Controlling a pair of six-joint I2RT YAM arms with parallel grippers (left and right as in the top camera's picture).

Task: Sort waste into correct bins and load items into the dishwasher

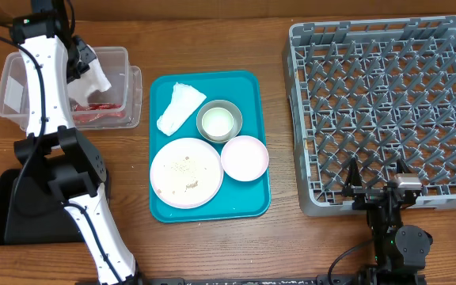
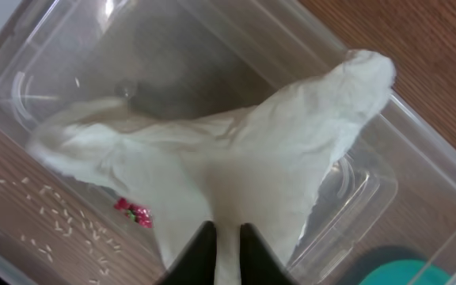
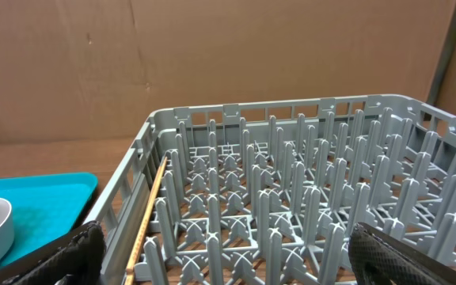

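Observation:
My left gripper [image 1: 85, 63] hangs over the clear tub [image 1: 119, 55], shut on a crumpled white napkin [image 2: 236, 158] that droops into the tub from between its black fingers [image 2: 196, 257]. A small red wrapper [image 2: 133, 211] and loose rice crumbs [image 2: 54, 214] lie on the tub floor. On the teal tray [image 1: 252, 202] rest a second napkin [image 1: 179, 107], a pale plate [image 1: 186, 172] with crumbs, a grey bowl [image 1: 219, 121] and a white bowl [image 1: 245, 157]. My right gripper [image 1: 376, 186] stands open and empty at the near edge of the grey dish rack [image 1: 386, 111].
A shallow black tray [image 1: 6, 210] lies at the front left, partly under the left arm. In the right wrist view a thin wooden stick [image 3: 149, 214] lies along the left inner wall of the rack [image 3: 291, 182], with the teal tray [image 3: 38, 198] beside it.

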